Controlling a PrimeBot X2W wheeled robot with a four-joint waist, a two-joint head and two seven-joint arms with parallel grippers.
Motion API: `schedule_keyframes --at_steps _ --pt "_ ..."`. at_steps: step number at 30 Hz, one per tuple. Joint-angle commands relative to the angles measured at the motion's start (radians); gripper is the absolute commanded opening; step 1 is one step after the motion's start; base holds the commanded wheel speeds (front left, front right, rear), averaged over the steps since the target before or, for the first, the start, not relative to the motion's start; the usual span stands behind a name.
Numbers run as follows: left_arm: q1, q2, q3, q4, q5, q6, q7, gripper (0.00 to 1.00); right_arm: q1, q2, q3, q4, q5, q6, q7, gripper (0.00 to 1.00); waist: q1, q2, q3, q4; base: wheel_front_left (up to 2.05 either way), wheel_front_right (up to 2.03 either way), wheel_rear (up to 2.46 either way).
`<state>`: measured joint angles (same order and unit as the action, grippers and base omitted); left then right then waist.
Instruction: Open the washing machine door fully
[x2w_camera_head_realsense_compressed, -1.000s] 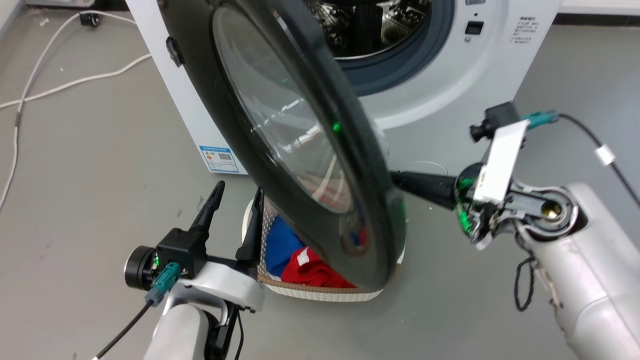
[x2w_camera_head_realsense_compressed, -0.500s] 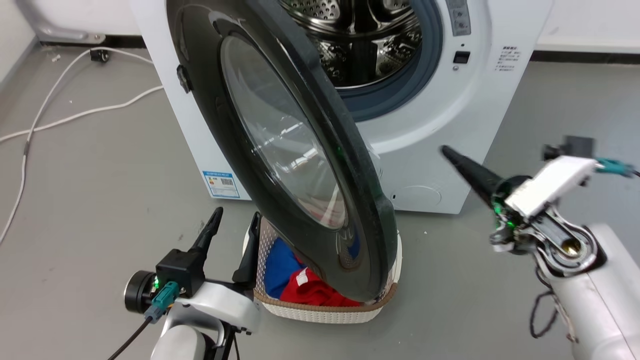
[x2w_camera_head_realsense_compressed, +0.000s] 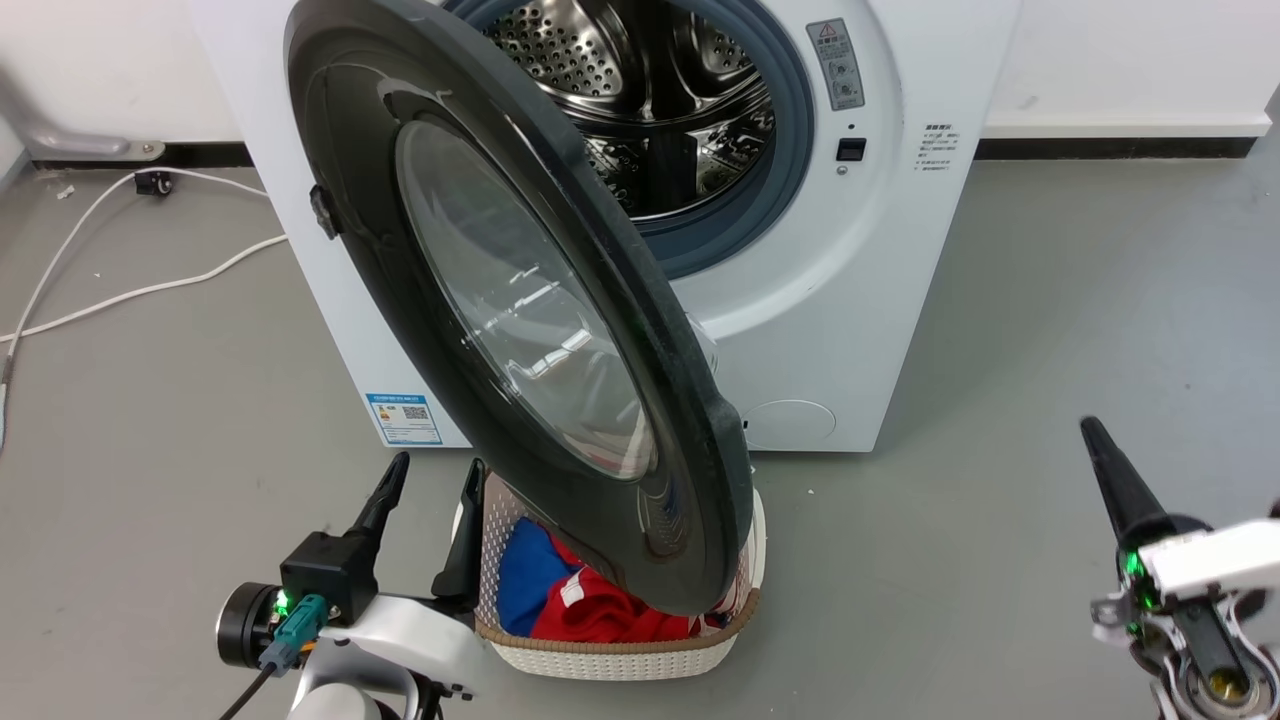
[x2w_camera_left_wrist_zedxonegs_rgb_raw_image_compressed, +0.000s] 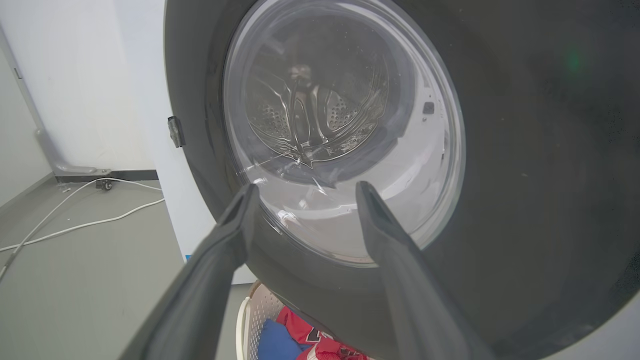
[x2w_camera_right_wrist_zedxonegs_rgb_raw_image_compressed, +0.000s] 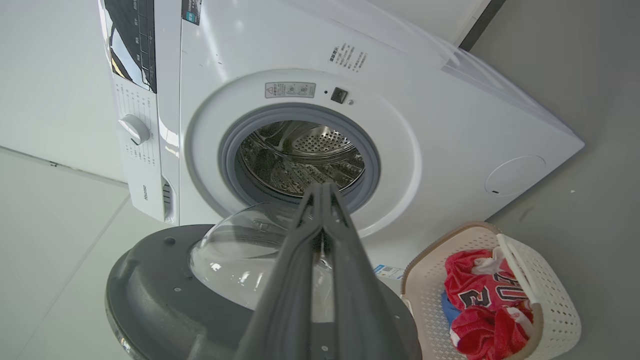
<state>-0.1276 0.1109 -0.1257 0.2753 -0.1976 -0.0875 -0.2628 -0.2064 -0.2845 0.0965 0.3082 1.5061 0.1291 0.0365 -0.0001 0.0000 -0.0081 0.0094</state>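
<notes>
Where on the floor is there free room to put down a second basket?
Free: the grey floor between the laundry basket and the right gripper; also the floor left of the washing machine, bordered by white cables. Crowded: under the washing machine door, where the basket and left gripper sit.

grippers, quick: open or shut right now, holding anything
left gripper: open, holding nothing, its fingers pointing at the washing machine door.
right gripper: shut, fingers pressed together with nothing between them.
</notes>
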Motion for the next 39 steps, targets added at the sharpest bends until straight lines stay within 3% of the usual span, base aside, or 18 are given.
schedule_keyframes --at_steps 1,2,8,9,11,16,22,28,39 --pt "0.011 0.004 0.002 -0.001 -0.004 0.005 -0.001 1.00 0.043 -0.010 -0.004 -0.021 -0.051 0.003 -0.048 0.73 0.0001 0.0000 -0.001 -0.006 0.00 0.00 0.00" --pt "0.013 0.006 0.002 -0.001 -0.006 0.007 -0.001 1.00 0.058 -0.015 -0.001 -0.030 -0.082 0.003 -0.070 1.00 0.0001 0.0000 -0.003 -0.009 0.00 0.00 0.00" --pt "0.019 0.012 0.003 0.004 -0.015 0.012 0.008 1.00 0.089 -0.052 0.014 -0.046 -0.386 0.003 -0.225 1.00 0.0001 0.0000 -0.010 -0.020 0.00 0.00 0.00" --pt "0.019 0.012 0.003 0.004 -0.015 0.012 0.008 1.00 0.089 -0.052 0.014 -0.046 -0.386 0.003 -0.225 1.00 0.0001 0.0000 -0.010 -0.020 0.00 0.00 0.00" --pt "0.021 0.015 0.002 0.005 -0.017 0.014 0.010 1.00 0.080 -0.060 0.008 -0.038 -0.536 0.003 -0.253 1.00 0.0001 0.0000 -0.013 -0.022 0.00 0.00 0.00" --pt "0.018 0.020 0.002 0.000 -0.018 0.022 0.012 1.00 0.073 -0.011 -0.059 -0.078 -0.890 0.002 -0.259 1.00 0.0001 0.0000 -0.017 -0.021 0.00 0.00 0.00" --pt "0.015 0.027 0.006 -0.009 -0.019 0.034 0.009 1.00 0.134 0.098 -0.100 -0.184 -1.171 0.001 -0.164 1.00 0.0001 0.0000 -0.014 -0.016 0.00 0.00 0.00" --pt "0.015 0.031 0.003 -0.011 -0.022 0.040 0.008 1.00 0.189 0.171 -0.109 -0.218 -1.289 0.001 -0.121 1.00 0.0001 0.0000 -0.008 -0.013 0.00 0.00 0.00" --pt "0.017 0.042 -0.015 -0.010 -0.024 0.044 0.017 1.00 0.191 0.203 -0.127 -0.223 -1.349 0.001 -0.120 1.00 0.0001 0.0000 -0.011 -0.013 0.00 0.00 0.00"
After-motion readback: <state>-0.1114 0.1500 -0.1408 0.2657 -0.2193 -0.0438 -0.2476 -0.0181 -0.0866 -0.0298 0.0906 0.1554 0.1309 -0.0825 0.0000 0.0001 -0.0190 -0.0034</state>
